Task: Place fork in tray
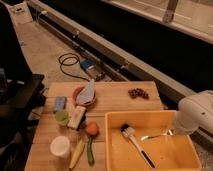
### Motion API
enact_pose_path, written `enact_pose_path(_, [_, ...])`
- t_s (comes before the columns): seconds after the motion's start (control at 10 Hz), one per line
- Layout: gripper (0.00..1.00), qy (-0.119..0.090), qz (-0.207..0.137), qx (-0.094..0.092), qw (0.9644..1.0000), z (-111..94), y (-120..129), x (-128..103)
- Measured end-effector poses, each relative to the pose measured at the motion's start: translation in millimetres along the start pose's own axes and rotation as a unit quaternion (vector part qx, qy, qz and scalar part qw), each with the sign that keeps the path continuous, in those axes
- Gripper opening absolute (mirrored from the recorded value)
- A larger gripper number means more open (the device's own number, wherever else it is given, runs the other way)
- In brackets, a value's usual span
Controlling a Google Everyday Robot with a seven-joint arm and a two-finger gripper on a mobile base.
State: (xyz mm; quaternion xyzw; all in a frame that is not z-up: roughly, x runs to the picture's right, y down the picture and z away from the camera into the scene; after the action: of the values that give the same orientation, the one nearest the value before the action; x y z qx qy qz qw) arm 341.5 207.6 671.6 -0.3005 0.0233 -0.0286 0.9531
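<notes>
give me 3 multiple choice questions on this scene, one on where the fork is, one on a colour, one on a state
1. Where is the fork?
A. inside the tray
B. on the floor
C. on the orange plate

2. What colour is the tray?
A. blue
B. yellow
C. black

3. How does the brush lie?
A. standing upright on the table
B. hanging from the gripper
C. flat in the tray

Answers: 1 A, the fork shows over the tray floor, at the gripper on the right edge. 2 B, its walls are bright yellow. 3 C, its white handle and dark bristles rest on the tray bottom.

Dim warm light w/ dark bkgd, soft blur throughout; claw (172, 132) by tray (150, 120) wall lacks detail.
</notes>
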Motion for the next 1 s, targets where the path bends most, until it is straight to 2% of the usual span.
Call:
enact_pose_path(0.1, [0.00,0.002,0.006,0.000,1.0000,-2.9,-0.2,2.1])
enact_pose_path(0.3, [0.00,-0.006,0.013,-0.005,0.9999,6.1,-0.8,1.8])
enact_pose_path(0.7, [0.00,-0.050,0.016,-0.025,0.9983,38.9,4.0,-11.3])
enact_pose_path(0.8, [0.03,-0.067,0.015,-0.034,0.9971,52.9,5.7,-19.3])
enact_pose_path(1.0, [0.19,-0.087,0.016,-0.048,0.9950,70.5,8.4,-25.2])
